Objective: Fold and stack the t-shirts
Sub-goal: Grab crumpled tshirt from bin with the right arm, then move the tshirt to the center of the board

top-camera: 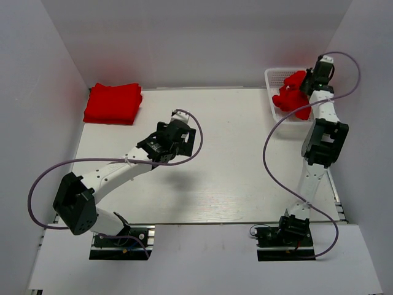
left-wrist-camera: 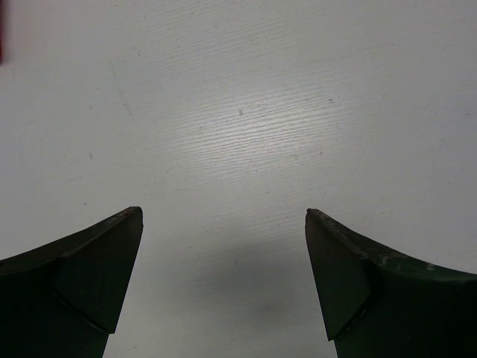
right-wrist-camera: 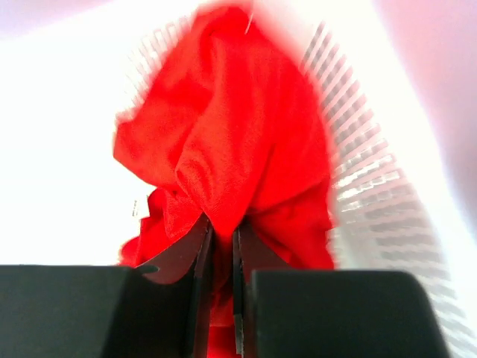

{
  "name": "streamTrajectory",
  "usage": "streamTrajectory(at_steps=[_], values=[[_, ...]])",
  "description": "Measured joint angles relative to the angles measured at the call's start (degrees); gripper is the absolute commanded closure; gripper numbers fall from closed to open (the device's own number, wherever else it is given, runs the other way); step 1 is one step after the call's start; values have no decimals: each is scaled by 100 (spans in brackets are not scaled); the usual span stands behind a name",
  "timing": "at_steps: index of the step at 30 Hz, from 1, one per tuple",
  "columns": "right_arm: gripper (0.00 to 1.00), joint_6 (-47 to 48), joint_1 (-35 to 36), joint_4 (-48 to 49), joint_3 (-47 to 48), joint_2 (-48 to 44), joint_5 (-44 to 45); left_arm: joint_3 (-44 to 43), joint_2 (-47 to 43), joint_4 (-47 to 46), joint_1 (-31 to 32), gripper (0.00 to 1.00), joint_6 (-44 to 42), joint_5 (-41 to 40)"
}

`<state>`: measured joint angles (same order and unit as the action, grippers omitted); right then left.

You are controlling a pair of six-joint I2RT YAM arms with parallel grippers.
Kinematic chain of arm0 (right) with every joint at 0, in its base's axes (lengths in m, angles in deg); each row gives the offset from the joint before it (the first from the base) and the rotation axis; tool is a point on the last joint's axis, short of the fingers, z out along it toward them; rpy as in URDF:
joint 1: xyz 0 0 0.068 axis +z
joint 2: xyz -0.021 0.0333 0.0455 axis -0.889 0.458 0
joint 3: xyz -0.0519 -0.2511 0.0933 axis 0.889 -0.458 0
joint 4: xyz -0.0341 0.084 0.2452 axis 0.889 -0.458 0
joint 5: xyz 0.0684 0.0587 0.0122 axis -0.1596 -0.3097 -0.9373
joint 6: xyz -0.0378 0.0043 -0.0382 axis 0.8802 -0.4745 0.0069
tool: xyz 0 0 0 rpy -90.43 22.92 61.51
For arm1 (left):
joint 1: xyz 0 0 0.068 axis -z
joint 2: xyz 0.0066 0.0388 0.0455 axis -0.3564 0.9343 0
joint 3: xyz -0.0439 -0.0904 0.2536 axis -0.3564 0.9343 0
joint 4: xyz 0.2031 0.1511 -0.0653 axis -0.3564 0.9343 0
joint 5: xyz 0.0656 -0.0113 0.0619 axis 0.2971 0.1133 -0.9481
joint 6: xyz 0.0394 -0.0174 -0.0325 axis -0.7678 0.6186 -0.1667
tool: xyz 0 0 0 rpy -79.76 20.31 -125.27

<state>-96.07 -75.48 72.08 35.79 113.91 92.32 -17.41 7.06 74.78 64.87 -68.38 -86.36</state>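
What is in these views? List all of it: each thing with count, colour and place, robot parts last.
folded t-shirts: one pile, number in it unclear, red, far left corner of the table
bunched t-shirt: at least one, red, at the basket
basket: one, white mesh, far right corner of the table
table: one, white, under everything
cables: two, greyish purple, one looped along each arm
left gripper: one, black fingers, open over bare table, left of the middle
right gripper: one, black fingers, shut on the bunched t-shirt at the basket
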Motion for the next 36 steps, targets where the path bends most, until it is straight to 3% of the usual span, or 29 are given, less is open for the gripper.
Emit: streamTrajectory(at_steps=[9, 19, 27, 36], values=[[100, 153, 4, -269, 101, -1919, 85, -192, 28, 114, 0, 0, 24, 68], [100, -2, 286, -264, 492, -3303, -1714, -317, 0, 389, 0, 0, 179, 42], [100, -125, 1088, -577, 361, -3912, -3475, -883, -149, 1121, -17, 0, 544, -315], [100, 155, 2903, -839, -1137, -4148, -4385, -1561, -205, 2251, -197, 0, 1373, -730]])
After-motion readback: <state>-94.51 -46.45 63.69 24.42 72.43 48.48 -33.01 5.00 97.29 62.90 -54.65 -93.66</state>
